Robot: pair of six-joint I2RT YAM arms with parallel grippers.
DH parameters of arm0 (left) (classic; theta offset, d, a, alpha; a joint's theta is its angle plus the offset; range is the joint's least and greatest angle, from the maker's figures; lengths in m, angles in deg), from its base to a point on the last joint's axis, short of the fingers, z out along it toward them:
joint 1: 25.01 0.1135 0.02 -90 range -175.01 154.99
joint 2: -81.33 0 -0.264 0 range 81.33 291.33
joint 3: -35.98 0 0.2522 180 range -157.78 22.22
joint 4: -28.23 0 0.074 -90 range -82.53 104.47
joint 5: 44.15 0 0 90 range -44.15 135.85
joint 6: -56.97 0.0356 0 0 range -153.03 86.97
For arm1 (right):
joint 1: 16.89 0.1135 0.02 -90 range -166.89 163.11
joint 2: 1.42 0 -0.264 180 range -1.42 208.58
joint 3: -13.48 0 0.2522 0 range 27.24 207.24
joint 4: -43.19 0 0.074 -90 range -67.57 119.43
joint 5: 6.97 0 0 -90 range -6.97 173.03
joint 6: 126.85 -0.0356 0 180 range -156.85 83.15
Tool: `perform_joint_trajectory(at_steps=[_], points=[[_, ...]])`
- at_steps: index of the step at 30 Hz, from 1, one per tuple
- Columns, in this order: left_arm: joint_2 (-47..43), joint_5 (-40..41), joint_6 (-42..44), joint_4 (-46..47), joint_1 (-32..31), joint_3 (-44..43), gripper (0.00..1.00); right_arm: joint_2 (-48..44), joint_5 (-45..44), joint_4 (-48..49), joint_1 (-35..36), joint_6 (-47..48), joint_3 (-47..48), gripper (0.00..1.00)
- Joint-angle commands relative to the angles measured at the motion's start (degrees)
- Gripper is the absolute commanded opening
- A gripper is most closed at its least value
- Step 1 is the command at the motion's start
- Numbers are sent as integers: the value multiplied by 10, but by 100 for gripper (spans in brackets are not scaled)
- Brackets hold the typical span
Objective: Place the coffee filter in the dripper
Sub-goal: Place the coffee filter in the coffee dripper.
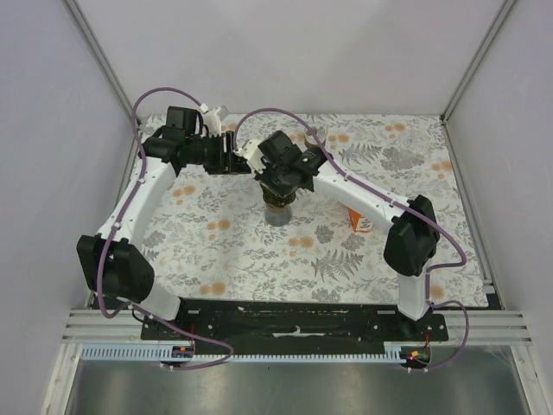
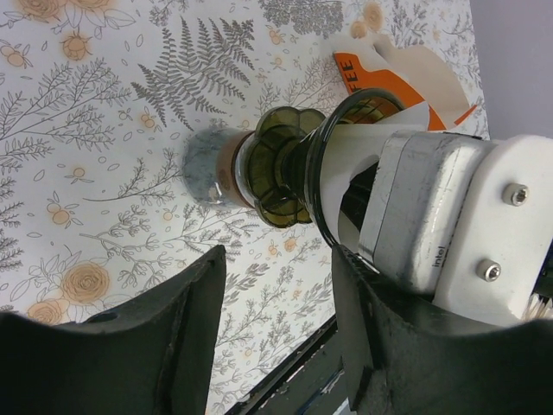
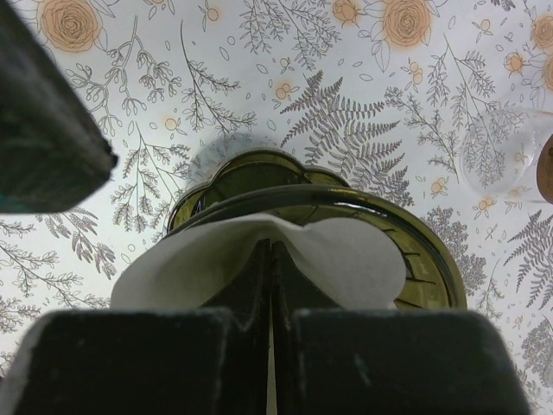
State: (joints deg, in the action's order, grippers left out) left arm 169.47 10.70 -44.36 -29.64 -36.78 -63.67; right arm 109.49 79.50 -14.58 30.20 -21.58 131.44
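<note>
**Paper, gloss and matt black**

The coffee filter (image 3: 346,259) looked like thin, matt white paper. The dripper (image 3: 432,268) was glossy, smooth and translucent dark olive, either glass or plastic. The printed table cover (image 3: 259,86) looked matt. The left gripper (image 2: 276,259) had grainy, matt black fingers (image 2: 173,337).

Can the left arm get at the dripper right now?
Probably yes, from the side: the left tool is open, facing the dripper with nothing between. Its top looks blocked, since the right tool holds the filter there.
</note>
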Motion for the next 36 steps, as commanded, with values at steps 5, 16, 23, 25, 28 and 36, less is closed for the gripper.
perform_joint_trajectory(at_steps=[5, 16, 23, 25, 28, 36], points=[[9, -6, -19, 47, -30, 11, 52, -3, 54, 16, 32, 51, 52, 0], [10, -1, -14, 47, -30, 9, 51, -53, 39, 29, 33, 64, 39, 11], [10, 7, -11, 42, -30, 3, 51, -68, 39, 30, 32, 67, 44, 18], [10, 10, -9, 40, -29, -2, 51, -70, 39, 30, 32, 69, 43, 18], [11, 15, -6, 35, -29, -8, 51, -75, 39, 30, 31, 68, 43, 18], [6, 15, -14, 32, -10, -17, 50, -82, 39, 28, 25, 73, 25, 0]])
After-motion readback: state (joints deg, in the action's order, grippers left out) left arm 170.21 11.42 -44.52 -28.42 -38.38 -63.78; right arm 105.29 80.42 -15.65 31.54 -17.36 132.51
